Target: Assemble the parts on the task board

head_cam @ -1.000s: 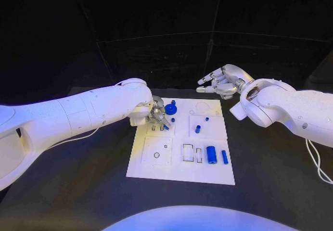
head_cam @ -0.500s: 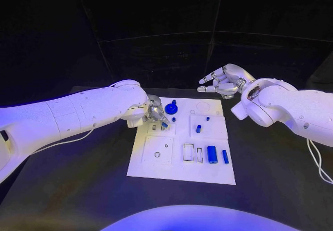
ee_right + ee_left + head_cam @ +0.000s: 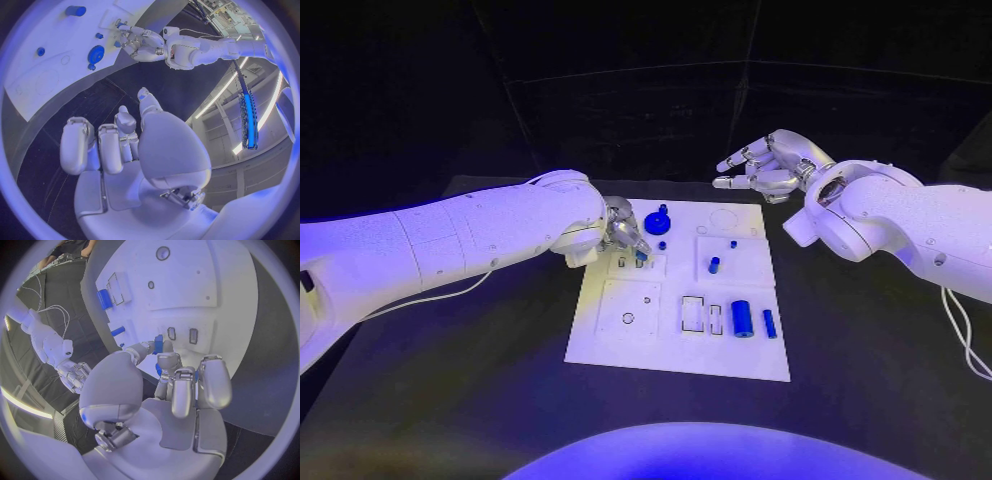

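Head view: my left robot hand (image 3: 626,232) is down over the far left part of the board (image 3: 632,345), fingers bunched together with a small blue part (image 3: 642,256) pinched at their tips, right above the two little slots there. Just beside it stands the round blue knob (image 3: 656,224). A blue peg (image 3: 713,265) stands mid-board, and a fat blue cylinder (image 3: 741,319) lies next to a thin one (image 3: 767,323) toward the near right. My right robot hand (image 3: 769,168) hangs off the far right corner of the board, above the table (image 3: 459,400), fingers curled in a loose pinch, nothing in it.

Left wrist view: my thumb and a finger hold the blue part (image 3: 158,344) close to the paired slots (image 3: 181,334); the other fingers (image 3: 214,380) curl just behind.

Right wrist view: my right palm (image 3: 134,165) is bare, fingers loosely bent. Across the board I see the knob (image 3: 95,54) and my left robot hand (image 3: 142,44).
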You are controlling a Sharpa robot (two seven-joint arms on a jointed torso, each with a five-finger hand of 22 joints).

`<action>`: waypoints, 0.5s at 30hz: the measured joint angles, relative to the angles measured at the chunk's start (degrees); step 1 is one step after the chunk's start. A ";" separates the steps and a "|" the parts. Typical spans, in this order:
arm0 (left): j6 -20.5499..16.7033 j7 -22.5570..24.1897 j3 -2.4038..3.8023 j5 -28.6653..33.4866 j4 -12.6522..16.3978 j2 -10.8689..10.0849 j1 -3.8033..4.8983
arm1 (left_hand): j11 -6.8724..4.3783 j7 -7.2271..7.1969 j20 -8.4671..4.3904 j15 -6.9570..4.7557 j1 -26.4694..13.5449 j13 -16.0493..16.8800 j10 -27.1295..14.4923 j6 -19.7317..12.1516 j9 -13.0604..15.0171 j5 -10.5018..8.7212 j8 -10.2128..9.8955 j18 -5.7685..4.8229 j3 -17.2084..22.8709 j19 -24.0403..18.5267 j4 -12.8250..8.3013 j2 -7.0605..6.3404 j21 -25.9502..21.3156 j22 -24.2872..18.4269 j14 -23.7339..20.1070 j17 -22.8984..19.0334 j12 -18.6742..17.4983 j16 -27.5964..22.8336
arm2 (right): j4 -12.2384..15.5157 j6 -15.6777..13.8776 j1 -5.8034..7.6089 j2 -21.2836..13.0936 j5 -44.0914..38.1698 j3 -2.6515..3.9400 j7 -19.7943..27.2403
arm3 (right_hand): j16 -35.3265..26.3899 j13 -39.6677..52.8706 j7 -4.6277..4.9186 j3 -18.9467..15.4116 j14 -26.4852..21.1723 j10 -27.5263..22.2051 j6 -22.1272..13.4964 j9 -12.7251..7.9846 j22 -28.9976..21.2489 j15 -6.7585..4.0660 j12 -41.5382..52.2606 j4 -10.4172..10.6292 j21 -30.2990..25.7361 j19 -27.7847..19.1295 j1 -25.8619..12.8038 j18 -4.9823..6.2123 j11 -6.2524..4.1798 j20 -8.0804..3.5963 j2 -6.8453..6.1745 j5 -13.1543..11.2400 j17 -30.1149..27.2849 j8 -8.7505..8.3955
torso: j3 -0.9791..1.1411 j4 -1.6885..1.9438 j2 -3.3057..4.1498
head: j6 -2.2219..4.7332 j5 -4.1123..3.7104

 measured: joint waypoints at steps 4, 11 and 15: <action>-0.81 -0.43 -0.55 0.06 -0.04 0.01 -0.22 | -0.10 -0.01 0.00 0.00 -0.18 0.02 0.26 0.00 0.03 0.01 0.00 0.00 0.10 0.00 -0.11 -0.18 0.00 0.03 0.00 0.00 0.00 0.00 | -0.03 0.01 0.00 0.00 0.00 0.00 0.00 | 0.00 0.00 0.00 0.00 0.00 0.00 0.00 0.00 0.00 0.00 0.00 0.00 0.00 0.00 0.00 0.00 0.00 0.00 0.00 0.00 0.04 0.00 | -0.02 -0.01 0.01 | -0.12 0.05; -1.70 -0.99 -0.99 0.12 -0.08 0.05 -0.61 | -0.10 0.00 -0.20 -0.22 -0.67 0.09 0.27 0.01 0.10 0.45 0.00 0.00 0.80 0.20 -0.82 -0.22 0.21 0.19 -0.22 0.00 0.00 0.00 | -0.06 0.04 0.00 -0.03 0.00 0.00 -0.01 | 0.00 0.00 0.00 0.00 0.00 0.00 0.00 0.00 0.00 0.00 0.00 0.00 0.00 0.00 0.00 0.00 0.00 0.00 0.00 0.00 0.04 0.00 | -0.04 -0.02 0.06 | -0.29 0.15; -2.12 -1.02 -1.12 0.21 -0.08 0.05 -0.69 | -0.25 0.00 -0.20 -0.22 -0.67 0.09 0.44 0.01 0.26 0.45 0.05 0.00 0.84 0.20 -0.86 -0.22 0.21 0.19 -0.22 0.00 0.00 0.00 | -0.06 0.06 0.00 -0.02 0.00 0.00 -0.01 | 0.00 0.00 0.00 0.00 0.00 0.00 0.00 0.00 0.00 0.00 0.00 0.00 0.00 0.00 0.00 0.00 0.00 0.00 0.00 0.00 0.04 0.00 | -0.04 -0.04 0.06 | -0.23 -0.21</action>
